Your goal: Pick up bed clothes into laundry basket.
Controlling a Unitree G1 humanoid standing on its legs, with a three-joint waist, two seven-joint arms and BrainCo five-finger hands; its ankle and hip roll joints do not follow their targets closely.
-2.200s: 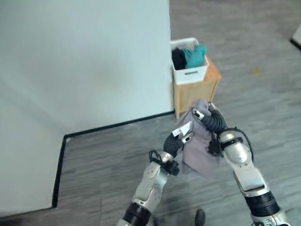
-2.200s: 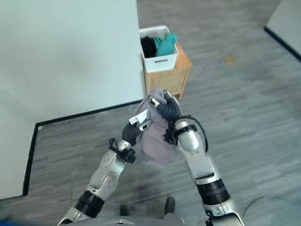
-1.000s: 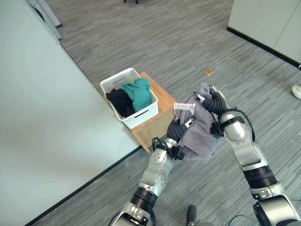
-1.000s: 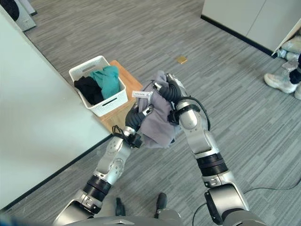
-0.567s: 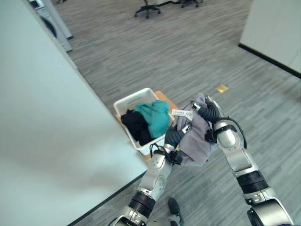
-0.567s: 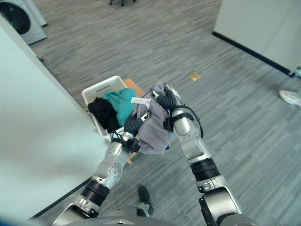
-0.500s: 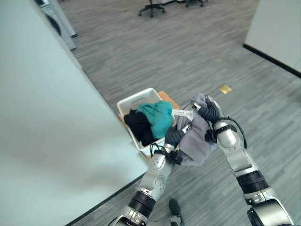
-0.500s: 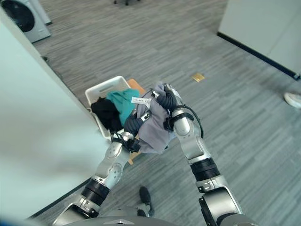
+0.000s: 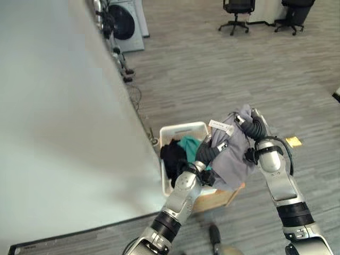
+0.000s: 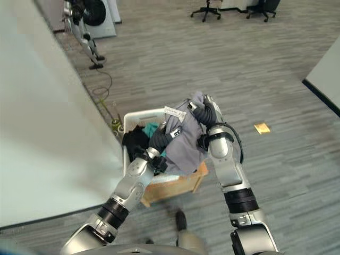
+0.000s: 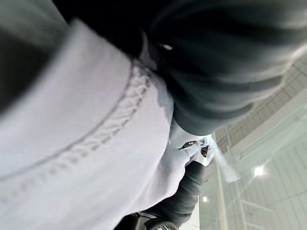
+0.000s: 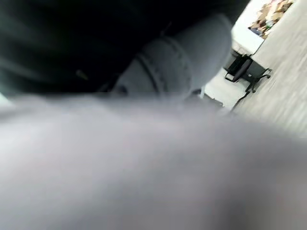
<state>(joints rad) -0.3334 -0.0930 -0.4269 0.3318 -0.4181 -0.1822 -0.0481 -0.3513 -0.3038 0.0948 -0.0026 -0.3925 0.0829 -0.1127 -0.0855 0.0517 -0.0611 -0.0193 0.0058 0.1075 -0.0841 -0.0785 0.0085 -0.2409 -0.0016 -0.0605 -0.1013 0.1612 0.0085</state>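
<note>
A grey garment (image 9: 234, 159) with a white tag hangs bunched between my two hands, over the right end of the white laundry basket (image 9: 183, 128). My left hand (image 9: 208, 152) is curled into the cloth's left side and my right hand (image 9: 254, 127) grips its top edge. The basket (image 10: 139, 115) sits on a low wooden stand (image 9: 223, 197) against the pale wall and holds a black garment (image 9: 172, 156) and a teal one (image 9: 190, 145). The grey cloth (image 11: 81, 143) presses close against both wrist views.
A pale wall (image 9: 64, 117) runs along the left. A washing machine (image 9: 125, 18) stands at the back by the wall, with cables on the floor near it. Office chairs (image 9: 236, 10) stand far back. A small yellow scrap (image 9: 292, 141) lies on the grey plank floor to the right.
The camera has swung and come closer, so the basket now lies right under the grey garment. Both hands keep their hold on the cloth.
</note>
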